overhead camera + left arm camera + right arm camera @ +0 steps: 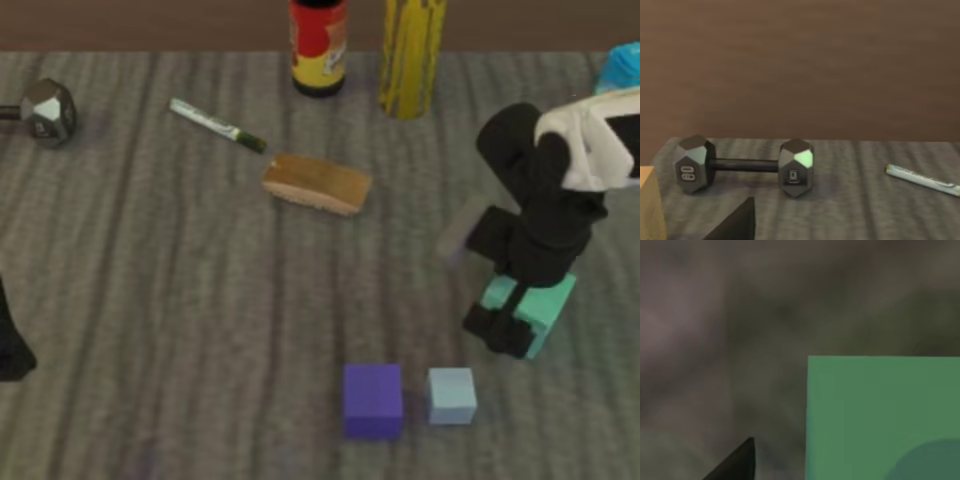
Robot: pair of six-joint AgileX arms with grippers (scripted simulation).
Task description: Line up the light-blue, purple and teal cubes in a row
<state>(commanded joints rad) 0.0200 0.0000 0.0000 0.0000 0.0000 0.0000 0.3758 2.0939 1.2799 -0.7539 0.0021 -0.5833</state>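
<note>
The purple cube and the smaller light-blue cube sit side by side near the table's front edge, a small gap between them. The teal cube rests on the table to their right and farther back, partly covered by my right arm. My right gripper hangs low over the teal cube's front-left corner. In the right wrist view one dark fingertip stands apart from the teal cube's flat face, so the gripper is open. My left gripper is parked at the left edge, open.
A tan oblong block, a marker and a dumbbell lie across the back half. A red-labelled bottle and a yellow can stand at the back edge. A blue carton shows at the back right.
</note>
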